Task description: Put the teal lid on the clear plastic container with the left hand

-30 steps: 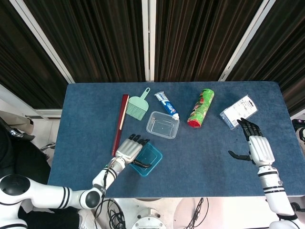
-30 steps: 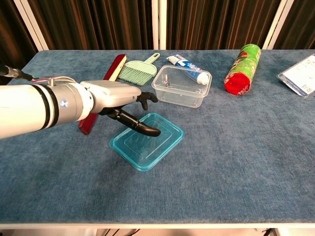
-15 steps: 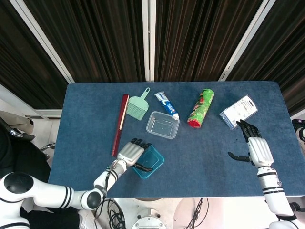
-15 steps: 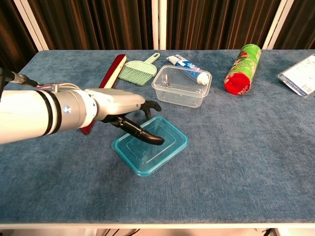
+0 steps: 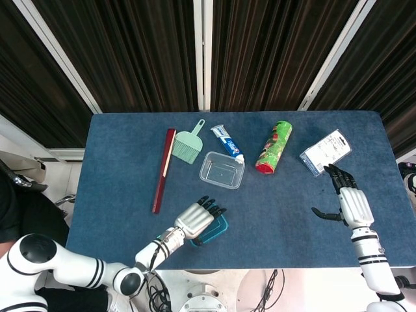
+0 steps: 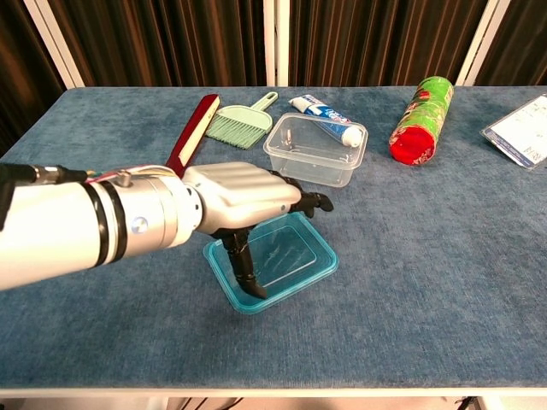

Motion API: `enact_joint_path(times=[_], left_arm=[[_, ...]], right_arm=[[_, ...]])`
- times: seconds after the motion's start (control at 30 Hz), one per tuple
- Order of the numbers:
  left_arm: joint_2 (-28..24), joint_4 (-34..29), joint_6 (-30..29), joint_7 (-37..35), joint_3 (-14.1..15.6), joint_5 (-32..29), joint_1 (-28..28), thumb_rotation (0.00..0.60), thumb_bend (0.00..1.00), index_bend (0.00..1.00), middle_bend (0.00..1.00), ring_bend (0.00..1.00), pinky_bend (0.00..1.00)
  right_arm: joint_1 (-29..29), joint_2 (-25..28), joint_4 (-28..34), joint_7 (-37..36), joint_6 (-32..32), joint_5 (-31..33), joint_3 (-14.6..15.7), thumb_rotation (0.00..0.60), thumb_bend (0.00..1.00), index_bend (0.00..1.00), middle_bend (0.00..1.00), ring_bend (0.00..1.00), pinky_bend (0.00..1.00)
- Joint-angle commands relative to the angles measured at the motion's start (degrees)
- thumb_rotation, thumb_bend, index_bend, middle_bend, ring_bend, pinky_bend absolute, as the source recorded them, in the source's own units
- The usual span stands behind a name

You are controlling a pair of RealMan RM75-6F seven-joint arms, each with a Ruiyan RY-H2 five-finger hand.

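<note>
Since the earlier frame, your left hand [image 6: 248,198], fingers spread, covers the teal lid [image 6: 282,265]; container [image 6: 315,149] at 12 o'clock remains uncovered.

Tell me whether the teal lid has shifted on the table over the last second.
Yes. In the chest view the teal lid has slid to the right under the left hand, so it now sits further from the red strip, still short of the clear container.
</note>
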State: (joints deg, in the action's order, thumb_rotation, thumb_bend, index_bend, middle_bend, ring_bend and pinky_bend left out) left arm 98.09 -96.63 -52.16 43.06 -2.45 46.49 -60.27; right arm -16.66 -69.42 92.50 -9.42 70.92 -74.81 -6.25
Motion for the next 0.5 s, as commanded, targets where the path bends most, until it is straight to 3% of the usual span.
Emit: enact_joint_path(times=[0.03,0.5], left_arm=[[1.3,1.2,-0.8,1.0,0.4,0.2,-0.3,0.600,0.00,0.02,0.09,0.00,0.05],[3.2,-0.4,-3.0,2.5,0.8,-1.4,0.0,0.600,0.00,0.02,0.08,0.00,0.05]], right_arm=[[0.0,0.0,0.0,-0.1,-0.1,-0.2,-0.1,0.600,0.08,0.00,0.00,0.00,0.00],[0.5,-0.2,-0.3,-0.4,-0.8,-0.2,-0.4,0.600,0.08,0.00,0.00,0.00,0.00]])
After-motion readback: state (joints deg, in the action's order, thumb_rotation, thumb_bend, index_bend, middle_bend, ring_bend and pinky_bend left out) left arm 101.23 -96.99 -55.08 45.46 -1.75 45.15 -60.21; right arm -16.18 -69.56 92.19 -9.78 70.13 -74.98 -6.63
